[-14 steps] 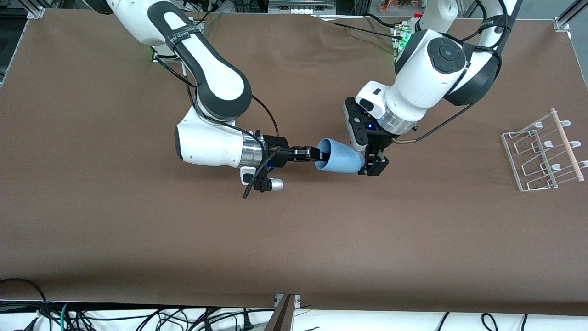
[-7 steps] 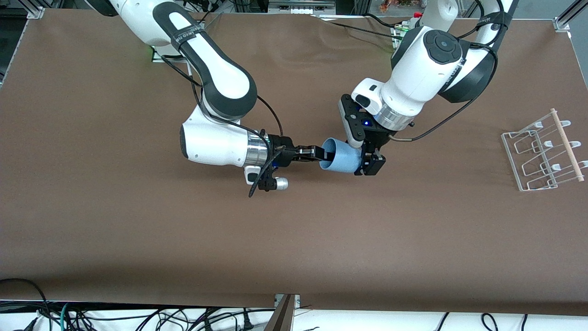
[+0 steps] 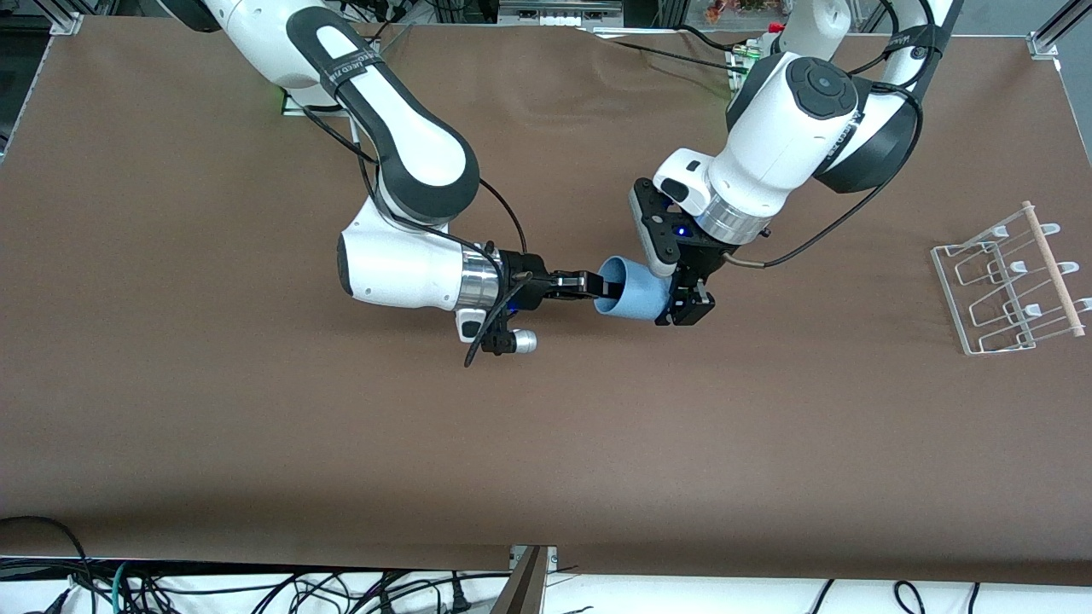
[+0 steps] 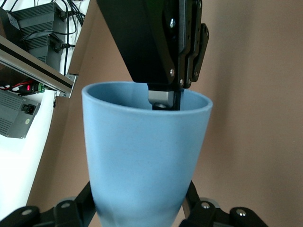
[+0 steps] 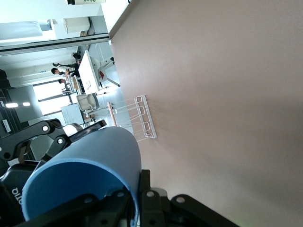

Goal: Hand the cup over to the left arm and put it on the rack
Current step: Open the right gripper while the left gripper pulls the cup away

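While both grippers clamp the cup (image 3: 633, 295), the right gripper (image 3: 590, 285) pinches its rim and the left gripper (image 3: 681, 300) squeezes its base, holding it sideways over the brown table (image 3: 546, 443). Toward the left arm's end sits the rack (image 3: 1011, 281); cables (image 3: 256, 588) trail along the table's near edge.

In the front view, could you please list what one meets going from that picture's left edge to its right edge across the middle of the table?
right gripper pinching the cup's rim → cup held on its side above the table → left gripper shut on the cup's base → rack at the left arm's end of the table.
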Controlling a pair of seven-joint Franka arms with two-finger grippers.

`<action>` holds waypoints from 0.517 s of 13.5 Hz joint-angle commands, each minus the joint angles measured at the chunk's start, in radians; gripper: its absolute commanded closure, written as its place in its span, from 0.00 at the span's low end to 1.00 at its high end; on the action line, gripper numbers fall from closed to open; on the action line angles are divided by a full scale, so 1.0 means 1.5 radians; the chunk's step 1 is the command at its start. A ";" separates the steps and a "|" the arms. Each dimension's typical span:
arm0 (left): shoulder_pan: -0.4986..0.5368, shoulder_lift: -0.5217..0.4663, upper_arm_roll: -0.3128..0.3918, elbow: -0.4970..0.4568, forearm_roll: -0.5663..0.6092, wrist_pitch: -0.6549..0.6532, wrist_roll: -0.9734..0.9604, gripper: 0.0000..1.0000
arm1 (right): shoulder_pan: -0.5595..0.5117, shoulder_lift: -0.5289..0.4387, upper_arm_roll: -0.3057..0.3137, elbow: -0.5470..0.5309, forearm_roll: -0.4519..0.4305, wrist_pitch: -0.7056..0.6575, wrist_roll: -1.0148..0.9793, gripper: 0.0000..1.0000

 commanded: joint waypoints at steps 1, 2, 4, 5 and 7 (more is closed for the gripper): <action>0.024 -0.019 -0.002 -0.014 0.012 -0.011 -0.003 1.00 | 0.001 0.009 0.004 0.034 0.014 0.010 0.015 1.00; 0.038 -0.028 -0.002 -0.015 0.012 -0.025 -0.002 1.00 | 0.000 0.008 0.004 0.036 0.013 0.009 0.010 1.00; 0.074 -0.052 -0.003 -0.015 0.012 -0.076 0.000 1.00 | -0.003 0.002 0.001 0.040 -0.007 0.004 0.000 0.01; 0.090 -0.067 -0.003 -0.018 0.012 -0.102 -0.001 1.00 | -0.006 0.001 0.001 0.041 -0.023 0.004 0.003 0.00; 0.124 -0.097 -0.003 -0.033 0.012 -0.139 0.000 1.00 | -0.014 -0.003 0.000 0.041 -0.026 0.003 0.006 0.00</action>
